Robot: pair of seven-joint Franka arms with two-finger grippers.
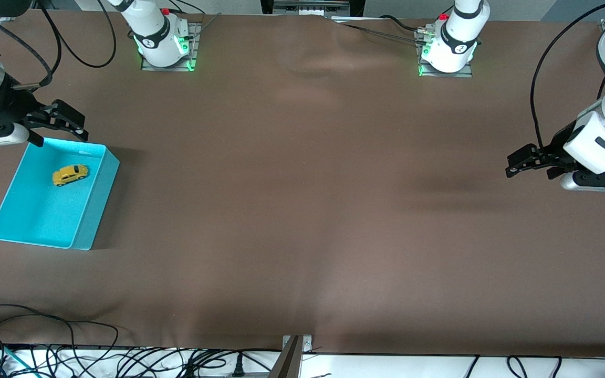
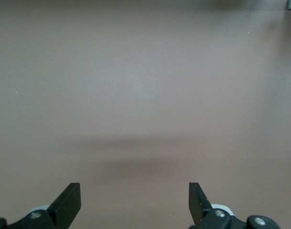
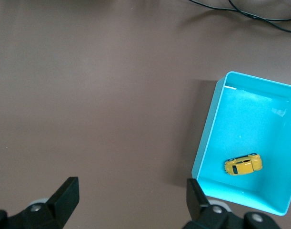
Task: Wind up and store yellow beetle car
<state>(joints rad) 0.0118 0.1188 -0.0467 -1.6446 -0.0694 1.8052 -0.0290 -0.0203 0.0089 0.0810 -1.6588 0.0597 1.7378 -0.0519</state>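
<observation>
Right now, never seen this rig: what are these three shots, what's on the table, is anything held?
Two Franka robot arms work at a brown table. One picture looks down from across the table; the other two come from cameras on each wrist. The yellow beetle car lies in the turquoise bin at the right arm's end of the table. The right gripper, open, is over the bin's edge nearest the bases. The left gripper, open, waits over bare table at the left arm's end. Neither holds anything.
</observation>
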